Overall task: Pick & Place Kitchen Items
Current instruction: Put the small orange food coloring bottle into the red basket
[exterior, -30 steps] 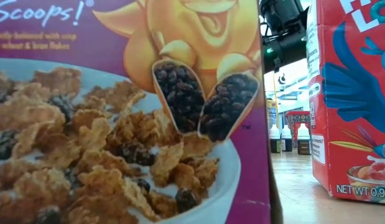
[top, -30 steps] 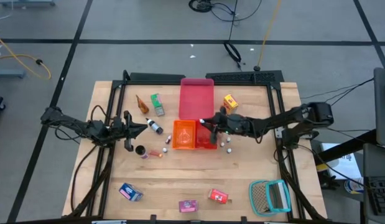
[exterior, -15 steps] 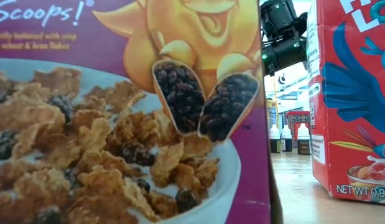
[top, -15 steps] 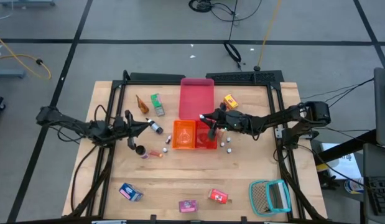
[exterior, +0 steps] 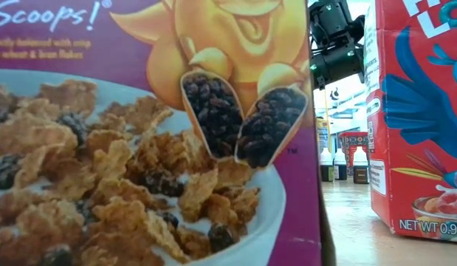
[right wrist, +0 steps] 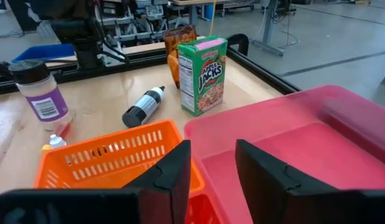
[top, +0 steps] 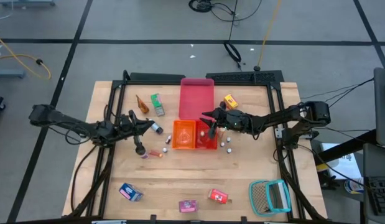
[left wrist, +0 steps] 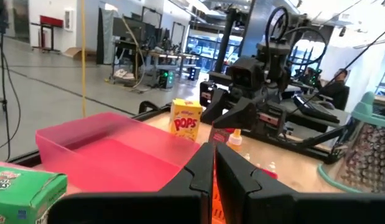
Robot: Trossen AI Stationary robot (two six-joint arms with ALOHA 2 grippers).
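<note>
The right end effector (top: 208, 120) hovers over the red tray (top: 185, 135), fingers (right wrist: 164, 180) parted and empty. The left end effector (top: 144, 125), closed and empty, sits near a dark bottle (top: 155, 128). Boxes and bottles lie scattered across the surface (top: 198, 174).

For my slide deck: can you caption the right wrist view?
Open right gripper above an orange basket and red tray, a green cereal box standing beyond.

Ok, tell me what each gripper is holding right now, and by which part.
Nothing is held. The right gripper stands open and empty over the red tray. The left gripper is shut with nothing between its fingers.
</note>
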